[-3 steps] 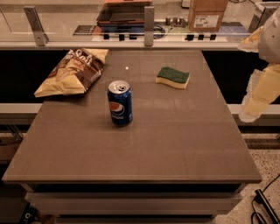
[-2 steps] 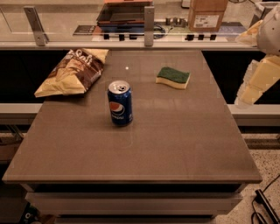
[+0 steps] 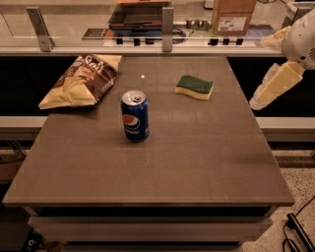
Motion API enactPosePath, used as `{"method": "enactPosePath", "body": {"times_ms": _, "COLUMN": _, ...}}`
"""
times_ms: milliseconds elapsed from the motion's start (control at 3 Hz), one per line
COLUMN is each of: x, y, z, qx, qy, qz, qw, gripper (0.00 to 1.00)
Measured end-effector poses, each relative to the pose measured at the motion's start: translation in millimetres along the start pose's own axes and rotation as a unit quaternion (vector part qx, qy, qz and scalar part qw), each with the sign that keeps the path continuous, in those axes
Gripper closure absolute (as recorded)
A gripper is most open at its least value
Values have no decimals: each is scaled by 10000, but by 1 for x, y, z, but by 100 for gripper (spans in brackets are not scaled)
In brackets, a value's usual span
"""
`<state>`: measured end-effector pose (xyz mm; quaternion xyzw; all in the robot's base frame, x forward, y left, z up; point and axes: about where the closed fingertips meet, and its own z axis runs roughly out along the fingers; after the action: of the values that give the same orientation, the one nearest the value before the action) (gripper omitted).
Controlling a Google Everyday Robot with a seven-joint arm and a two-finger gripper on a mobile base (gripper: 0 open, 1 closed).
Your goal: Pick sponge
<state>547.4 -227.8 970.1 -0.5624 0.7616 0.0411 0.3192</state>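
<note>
The sponge (image 3: 195,86) lies flat on the brown table (image 3: 197,157), at the far right part of its top. It has a dark green top over pale yellow foam. My gripper (image 3: 259,73) hangs in the air beyond the table's right edge, to the right of the sponge and apart from it. Its two pale yellow fingers stand apart: the lower finger (image 3: 274,84) slants down-left, the upper one (image 3: 273,39) points left. It is open and holds nothing.
A blue Pepsi can (image 3: 135,115) stands upright near the table's middle, left of the sponge. A chip bag (image 3: 83,79) lies at the far left. A counter with a rail, posts (image 3: 168,22) and a cardboard box (image 3: 233,15) runs behind the table.
The gripper has shifted a little left, toward the table's right edge. The sponge, can and bag have not moved.
</note>
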Motion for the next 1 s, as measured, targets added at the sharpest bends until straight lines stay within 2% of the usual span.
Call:
{"method": "enactPosePath", "body": {"times_ms": 333, "x": 11, "y": -13, "z": 20, "qx": 167, "qy": -278, "qz": 403, "qw": 9987, "gripper": 0}}
{"method": "enactPosePath", "body": {"times_ms": 667, "x": 25, "y": -26, "z": 40, "qx": 281, "qy": -462, "qz": 765, "qw": 9956, "gripper": 0}}
{"method": "enactPosePath", "body": {"times_ms": 1000, "x": 36, "y": -39, "z": 62, "qx": 268, "qy": -680, "qz": 980, "qw": 9925, "gripper": 0}}
